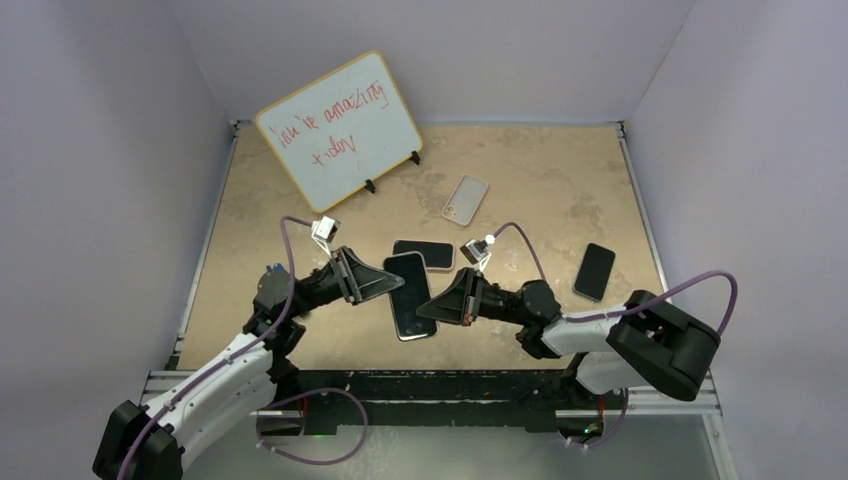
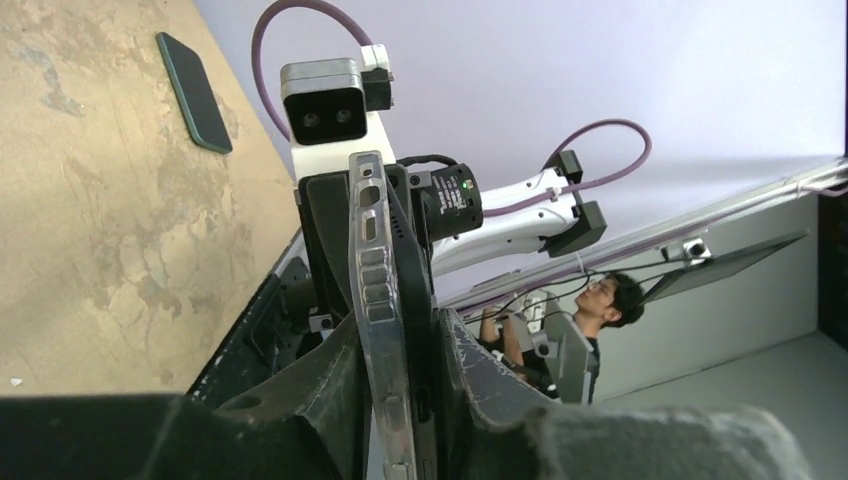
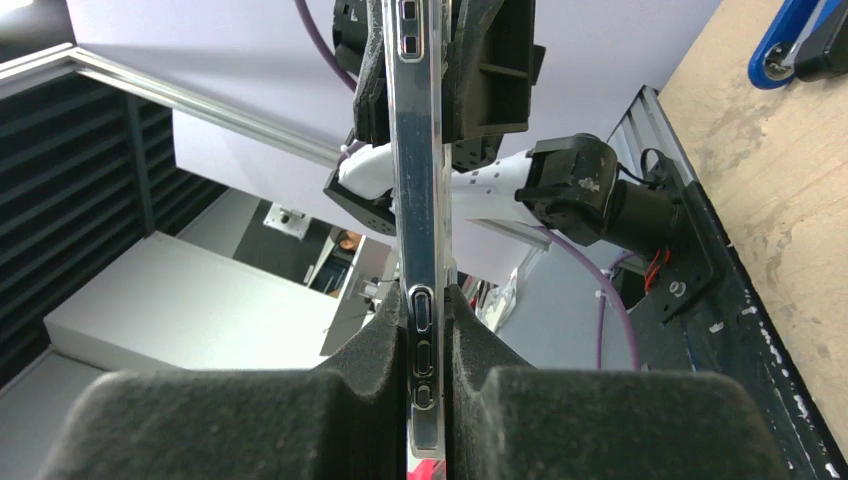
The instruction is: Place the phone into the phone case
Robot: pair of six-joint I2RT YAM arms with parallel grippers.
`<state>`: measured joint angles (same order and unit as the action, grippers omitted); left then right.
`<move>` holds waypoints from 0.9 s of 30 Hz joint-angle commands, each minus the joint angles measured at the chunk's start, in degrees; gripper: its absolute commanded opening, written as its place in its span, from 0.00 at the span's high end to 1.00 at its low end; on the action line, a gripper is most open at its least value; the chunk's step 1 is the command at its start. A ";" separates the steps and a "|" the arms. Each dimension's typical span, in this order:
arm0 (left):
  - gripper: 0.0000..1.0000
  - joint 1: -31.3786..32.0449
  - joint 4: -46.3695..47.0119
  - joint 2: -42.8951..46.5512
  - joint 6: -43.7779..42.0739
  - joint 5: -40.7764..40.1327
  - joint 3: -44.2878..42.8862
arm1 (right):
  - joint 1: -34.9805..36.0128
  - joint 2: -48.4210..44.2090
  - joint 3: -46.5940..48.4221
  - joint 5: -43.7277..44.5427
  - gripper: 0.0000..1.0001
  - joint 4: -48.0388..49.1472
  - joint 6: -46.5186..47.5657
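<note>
A dark phone (image 1: pixel 408 296) with a clear phone case (image 2: pixel 372 270) around it hangs above the table, held between both arms. My left gripper (image 1: pixel 383 281) is shut on its left long edge. In the left wrist view my left gripper (image 2: pixel 398 325) squeezes case and phone (image 2: pixel 414 290) together, and the case stands slightly off the phone toward its far end. My right gripper (image 1: pixel 433 306) is shut on the opposite edge. In the right wrist view my right gripper (image 3: pixel 424 300) clamps the phone case (image 3: pixel 415 150) at its side buttons.
A second dark phone (image 1: pixel 424 254) lies on the table just behind the held one, and another phone (image 1: pixel 594 271) lies at the right. A pale case (image 1: pixel 465 199) lies farther back. A whiteboard (image 1: pixel 340 128) stands at the back left.
</note>
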<state>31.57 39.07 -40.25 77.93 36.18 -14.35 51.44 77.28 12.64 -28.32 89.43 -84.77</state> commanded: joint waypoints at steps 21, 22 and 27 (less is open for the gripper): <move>0.54 0.13 -30.42 -2.15 -13.97 4.65 -14.64 | -0.58 -16.35 5.15 12.93 1.00 -25.07 11.99; 0.51 0.14 -30.34 -2.11 -14.15 5.31 -14.30 | -0.56 -17.19 5.16 14.52 1.00 -25.32 12.11; 0.49 0.16 -21.91 -1.45 -9.38 7.85 -7.34 | -0.55 -19.87 7.32 18.76 1.00 -30.50 14.85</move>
<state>31.59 9.61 -42.39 65.45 40.36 -25.98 50.98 60.03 15.42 -16.14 59.57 -72.97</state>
